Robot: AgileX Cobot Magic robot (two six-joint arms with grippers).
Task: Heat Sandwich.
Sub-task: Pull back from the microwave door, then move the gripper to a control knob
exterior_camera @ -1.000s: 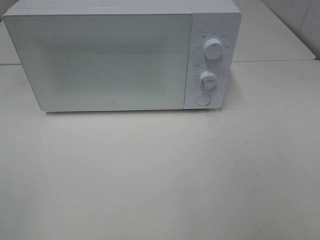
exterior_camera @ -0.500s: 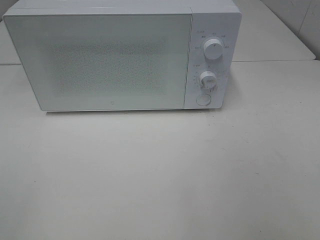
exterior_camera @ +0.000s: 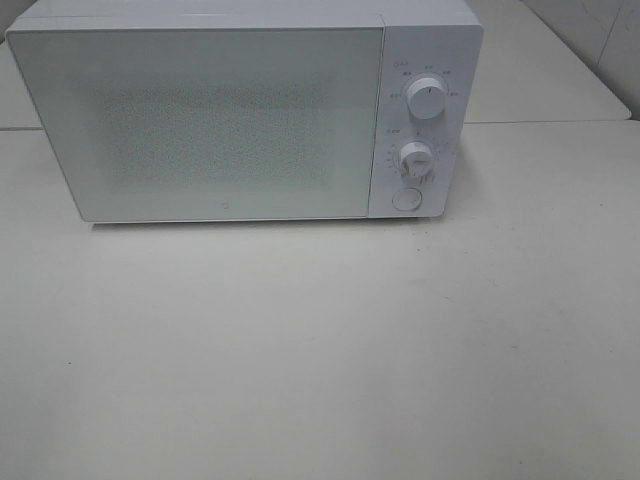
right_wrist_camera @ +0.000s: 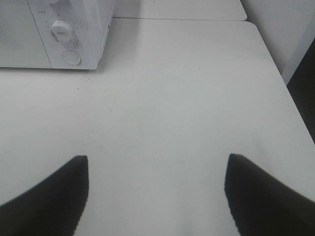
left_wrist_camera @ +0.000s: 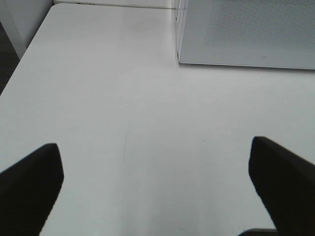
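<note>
No sandwich shows in any view. A white microwave (exterior_camera: 240,110) stands at the back of the table with its door shut; it also shows as the microwave (left_wrist_camera: 246,32) in the left wrist view and the microwave (right_wrist_camera: 54,32) in the right wrist view. Neither gripper appears in the exterior high view. My left gripper (left_wrist_camera: 157,189) is open above bare tabletop, short of the microwave's left front corner. My right gripper (right_wrist_camera: 157,196) is open too, over bare tabletop in front of and to the right of the microwave, with nothing between its fingers.
The microwave's panel carries two round knobs, an upper one (exterior_camera: 426,100) and a lower one (exterior_camera: 416,160), with a round button (exterior_camera: 405,199) below. The white table (exterior_camera: 320,350) stretches in front. Its right edge (right_wrist_camera: 288,83) and left edge (left_wrist_camera: 19,64) drop to dark floor.
</note>
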